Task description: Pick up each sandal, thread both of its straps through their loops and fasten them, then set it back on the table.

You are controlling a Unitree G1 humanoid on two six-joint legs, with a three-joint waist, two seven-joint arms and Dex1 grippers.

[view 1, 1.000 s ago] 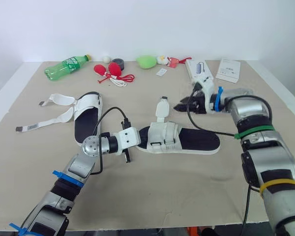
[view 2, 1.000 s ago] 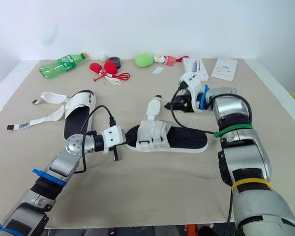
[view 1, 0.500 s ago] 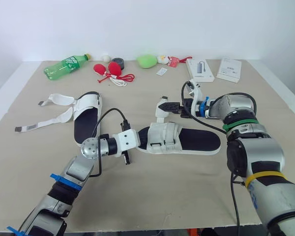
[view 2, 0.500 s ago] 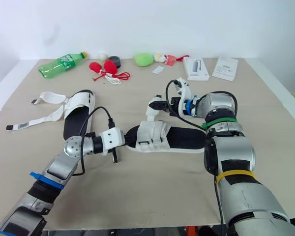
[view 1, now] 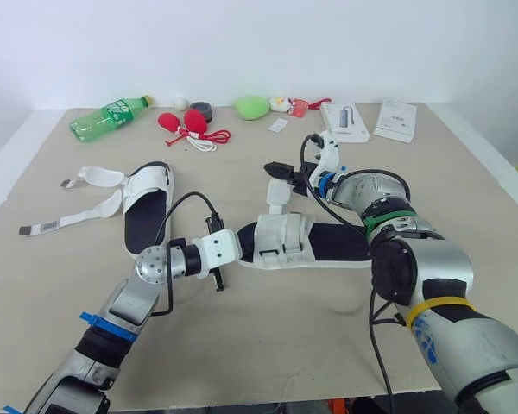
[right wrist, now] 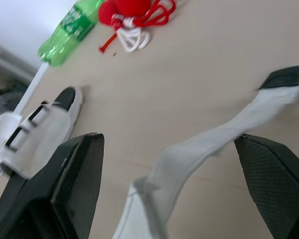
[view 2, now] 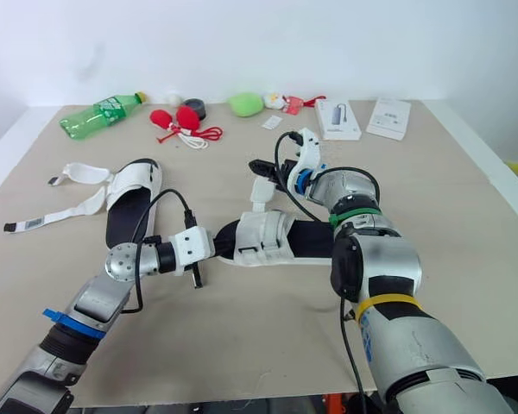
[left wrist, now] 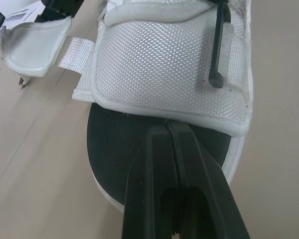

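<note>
White sandal, far left [view 1: 148,207]: it lies flat on the desk [view 1: 268,345], its near end right beside my left wrist. Both its straps [view 1: 99,177] are loose and flung outward; I judge this one is for later.
Left fingers [left wrist: 168,132]: pressed together, with nothing between them. The tips sit at the toe end of the middle sandal, over its black footbed.
Middle sandal [view 1: 328,246]: it lies on the desk between my two arms. Its white upper [view 1: 281,237] is closed across the front, and a dark loop [left wrist: 217,55] shows on top of it.
Loose strap [view 1: 276,191]: it juts from the upper toward the far side of the desk, and its end runs between my right fingers.
Right fingers [view 1: 281,172]: spread wide, one on each side of the strap end, not yet closed on it.
Step in hand: I judge it is taking hold of that strap so it can be led to its loop.
Doing it well: I should pinch close to the tip but leave a short free end to feed. The strap should lie flat, without a twist. My left fingers should bear down on the toe so the sandal does not slide when I pull. The pull should run in line with the loop.
</note>
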